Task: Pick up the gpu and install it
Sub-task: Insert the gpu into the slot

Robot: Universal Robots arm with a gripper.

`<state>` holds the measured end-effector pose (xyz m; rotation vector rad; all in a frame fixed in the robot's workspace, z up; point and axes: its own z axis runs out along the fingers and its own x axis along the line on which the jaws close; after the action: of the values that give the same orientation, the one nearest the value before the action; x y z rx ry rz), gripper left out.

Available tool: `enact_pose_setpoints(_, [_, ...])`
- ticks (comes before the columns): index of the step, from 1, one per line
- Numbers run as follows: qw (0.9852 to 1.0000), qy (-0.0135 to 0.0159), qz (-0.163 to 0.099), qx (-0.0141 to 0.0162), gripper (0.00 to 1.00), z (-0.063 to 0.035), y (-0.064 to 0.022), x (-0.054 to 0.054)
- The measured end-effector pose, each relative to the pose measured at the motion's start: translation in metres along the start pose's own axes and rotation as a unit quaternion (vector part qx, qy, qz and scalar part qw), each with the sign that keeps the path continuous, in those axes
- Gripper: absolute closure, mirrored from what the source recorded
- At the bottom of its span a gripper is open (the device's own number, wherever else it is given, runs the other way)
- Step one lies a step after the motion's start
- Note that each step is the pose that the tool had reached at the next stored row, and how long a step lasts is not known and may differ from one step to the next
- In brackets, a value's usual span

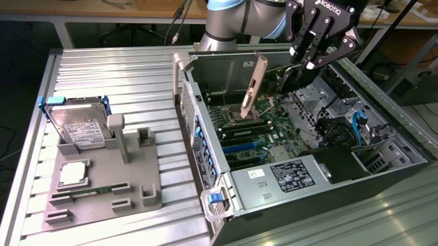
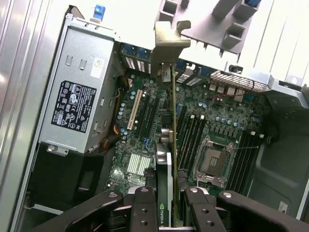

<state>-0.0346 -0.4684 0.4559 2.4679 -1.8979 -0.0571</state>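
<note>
My gripper (image 1: pixel 304 69) is shut on the gpu (image 1: pixel 253 87) and holds it over the open computer case (image 1: pixel 383 169). The card stands on edge above the green motherboard (image 1: pixel 257 136), with its pale metal end bracket hanging towards the exterior view's left. In the wrist view the gpu (image 2: pixel 167 154) is seen edge-on, running from between my gripper (image 2: pixel 169 212) fingers out to the bracket near the case's back wall. It hangs above the board next to a white expansion slot (image 2: pixel 136 104) and does not touch the slots.
A grey power supply (image 1: pixel 287 177) with a black label fills the case's near corner. Memory sticks and the CPU socket (image 2: pixel 215 162) lie beside the card. A grey parts holder (image 1: pixel 102 179) on the slatted table carries a hard drive (image 1: pixel 79 128), a processor (image 1: pixel 74 174) and a memory stick (image 1: pixel 89 190).
</note>
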Motion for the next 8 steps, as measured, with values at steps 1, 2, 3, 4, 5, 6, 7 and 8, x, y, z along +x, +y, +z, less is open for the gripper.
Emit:
enact_pose_setpoints(1, [1.0000,-0.0004,0.009,0.0001,0.73,0.0001,-0.0001,0.0000])
enact_pose_setpoints(2, [0.9999,-0.0007,0.017,0.0002,0.73,0.0001,-0.0001,0.0000])
enact_pose_setpoints(3, [0.9997,-0.0011,0.024,0.0003,0.73,0.0001,0.0000,0.0000])
enact_pose_setpoints(4, [0.9994,-0.0015,0.034,0.0004,0.73,0.0002,0.0000,0.0000])
enact_pose_setpoints(5, [0.9991,-0.0018,0.041,0.0005,0.73,0.0002,-0.0001,0.0000])
enact_pose_setpoints(6, [0.9989,-0.0021,0.047,0.0006,0.73,0.0002,-0.0001,0.0000])
enact_pose_setpoints(7, [0.9987,-0.0023,0.052,0.0006,0.73,0.0002,-0.0001,0.0000])
enact_pose_setpoints(8, [0.9985,-0.0024,0.055,0.0007,0.73,0.0002,-0.0001,0.0000])
